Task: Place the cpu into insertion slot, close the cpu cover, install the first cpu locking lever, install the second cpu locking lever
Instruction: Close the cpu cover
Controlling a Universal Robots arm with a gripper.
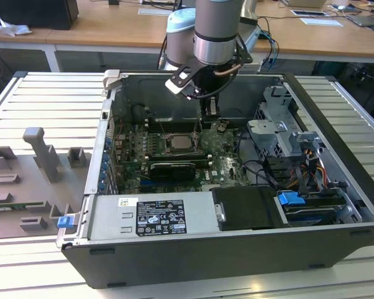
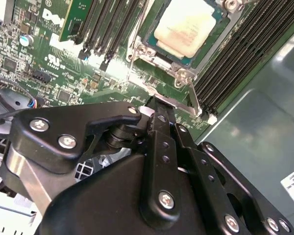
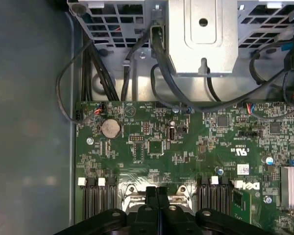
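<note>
Seems about halfway: has the cpu (image 2: pixel 186 24) seated in the slot (image 2: pixel 148 35), cover (image 2: pixel 157 62) apparently down around it, tool (image 2: pixel 160 108) pressed together at the slot edge beside a seemingly unlatched lever (image 2: pixel 193 95), both levers likely left

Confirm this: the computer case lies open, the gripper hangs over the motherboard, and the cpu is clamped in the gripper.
No. In the second wrist view the cpu lies in the insertion slot, not in the gripper. The case is open and the gripper hangs over the motherboard.
</note>
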